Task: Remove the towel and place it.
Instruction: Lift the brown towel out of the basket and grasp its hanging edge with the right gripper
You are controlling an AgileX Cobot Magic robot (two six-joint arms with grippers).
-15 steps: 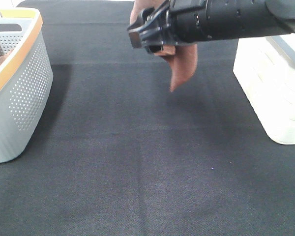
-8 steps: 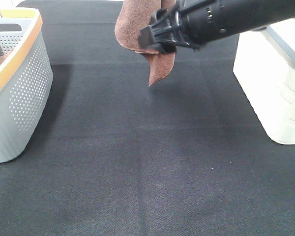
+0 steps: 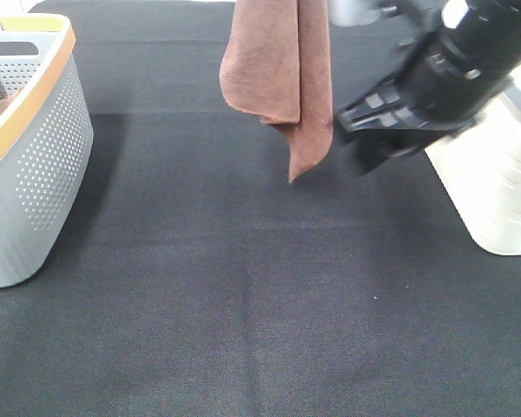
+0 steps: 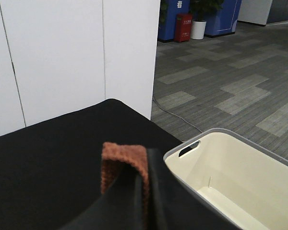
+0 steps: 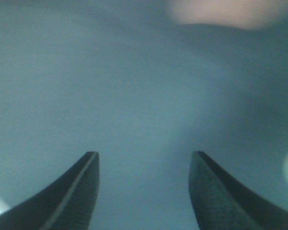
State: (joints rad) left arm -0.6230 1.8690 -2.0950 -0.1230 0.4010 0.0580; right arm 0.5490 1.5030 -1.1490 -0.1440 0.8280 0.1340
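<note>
left hand (image 4: 145,165): pinching the towel (image 4: 125,158) edge
right hand (image 5: 145,155): fingers (image 5: 77,191) spread apart
towel (image 3: 278,69): hangs folded over the tabletop (image 3: 243,304)

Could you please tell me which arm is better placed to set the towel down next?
Left, probably: the left gripper is shut on the towel, hanging above the table. The right gripper is open and empty beside it.

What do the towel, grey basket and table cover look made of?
The towel: soft, matte, napped cloth, likely microfiber; it drapes in folds. The grey basket: moulded plastic, judging by its punched holes and smooth rim. The table cover: black woven fabric, weave visible.
</note>
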